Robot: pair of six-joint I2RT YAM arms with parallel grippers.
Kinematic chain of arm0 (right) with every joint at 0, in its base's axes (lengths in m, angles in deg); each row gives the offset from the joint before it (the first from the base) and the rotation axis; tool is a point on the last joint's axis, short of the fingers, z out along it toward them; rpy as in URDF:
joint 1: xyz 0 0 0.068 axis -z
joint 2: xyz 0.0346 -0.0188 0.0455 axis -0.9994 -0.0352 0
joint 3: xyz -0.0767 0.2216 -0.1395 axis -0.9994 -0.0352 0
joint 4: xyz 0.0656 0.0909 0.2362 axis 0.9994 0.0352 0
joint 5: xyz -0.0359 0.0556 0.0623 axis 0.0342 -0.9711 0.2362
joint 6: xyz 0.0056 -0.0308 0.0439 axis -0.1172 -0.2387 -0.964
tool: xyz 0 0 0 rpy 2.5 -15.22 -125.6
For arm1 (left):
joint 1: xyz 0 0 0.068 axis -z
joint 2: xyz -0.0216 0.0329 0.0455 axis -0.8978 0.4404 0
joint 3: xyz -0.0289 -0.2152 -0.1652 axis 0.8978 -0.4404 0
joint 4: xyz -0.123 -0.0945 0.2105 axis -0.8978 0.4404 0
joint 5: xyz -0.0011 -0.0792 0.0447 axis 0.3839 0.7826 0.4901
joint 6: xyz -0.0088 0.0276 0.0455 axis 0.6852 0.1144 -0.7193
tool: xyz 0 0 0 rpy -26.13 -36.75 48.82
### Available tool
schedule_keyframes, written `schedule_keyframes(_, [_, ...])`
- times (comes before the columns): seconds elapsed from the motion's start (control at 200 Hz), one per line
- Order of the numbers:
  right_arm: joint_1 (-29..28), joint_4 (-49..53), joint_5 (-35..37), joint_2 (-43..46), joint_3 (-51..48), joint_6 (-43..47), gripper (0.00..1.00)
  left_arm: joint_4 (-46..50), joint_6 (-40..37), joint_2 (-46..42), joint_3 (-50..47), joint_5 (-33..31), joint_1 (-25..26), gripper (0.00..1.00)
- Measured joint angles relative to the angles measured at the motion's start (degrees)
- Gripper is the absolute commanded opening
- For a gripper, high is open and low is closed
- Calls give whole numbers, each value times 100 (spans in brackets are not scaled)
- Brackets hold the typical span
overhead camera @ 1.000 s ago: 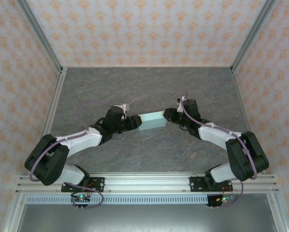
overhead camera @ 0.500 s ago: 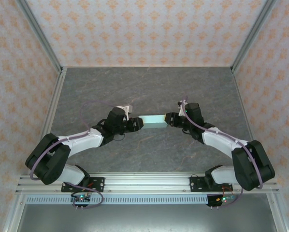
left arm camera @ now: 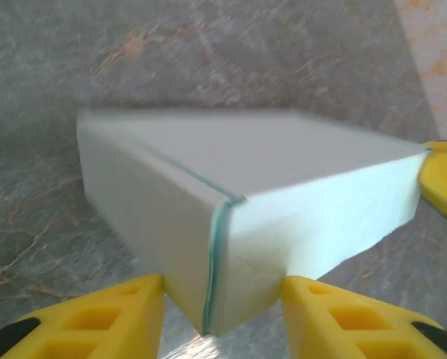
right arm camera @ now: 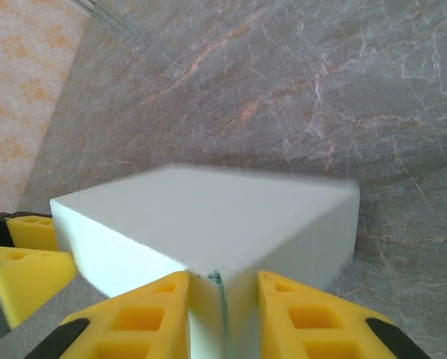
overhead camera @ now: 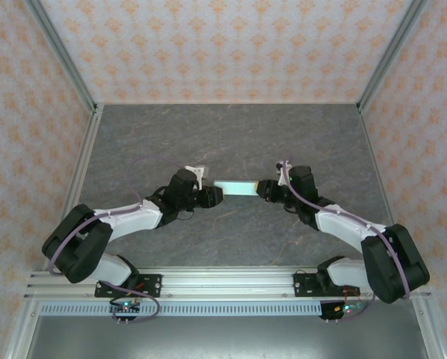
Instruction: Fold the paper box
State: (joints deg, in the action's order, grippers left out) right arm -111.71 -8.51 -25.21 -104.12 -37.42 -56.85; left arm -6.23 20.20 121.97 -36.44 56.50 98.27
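At table (overhead camera: 231, 134) centre | paper box (overhead camera: 235, 186) was folded shut | left gripper (overhead camera: 217, 196) clamped its left end | right gripper (overhead camera: 262, 188) clamped its right end

The right tool (right arm camera: 222, 303) pinched the near end of the paper box (right arm camera: 208, 217), one yellow finger (right arm camera: 126, 318) pressed to each side of a thin green seam. The pale mint box was closed up, its far rim blurred. Yellow fingers of the left tool (right arm camera: 22, 254) touched its far end. Behind lay the grey veined bench (right arm camera: 321, 90), one edge meeting a patterned wall (right arm camera: 22, 52).
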Motion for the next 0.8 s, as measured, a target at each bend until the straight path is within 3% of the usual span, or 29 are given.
schedule_keyframes(0.375, [-164, 732, 22, -293, -413, 44, 26, 570, -190, 420, 81, -149, 271, 46])
schedule_keyframes(0.636, [-164, 1364, 208, 9, -111, 199, 53, 654, -24, -7, -28, -203, 269, 61])
schedule_keyframes(0.801, [-76, 1534, 284, -46, 387, 203, 56, 710, 98, -339, 61, -260, 116, 62])
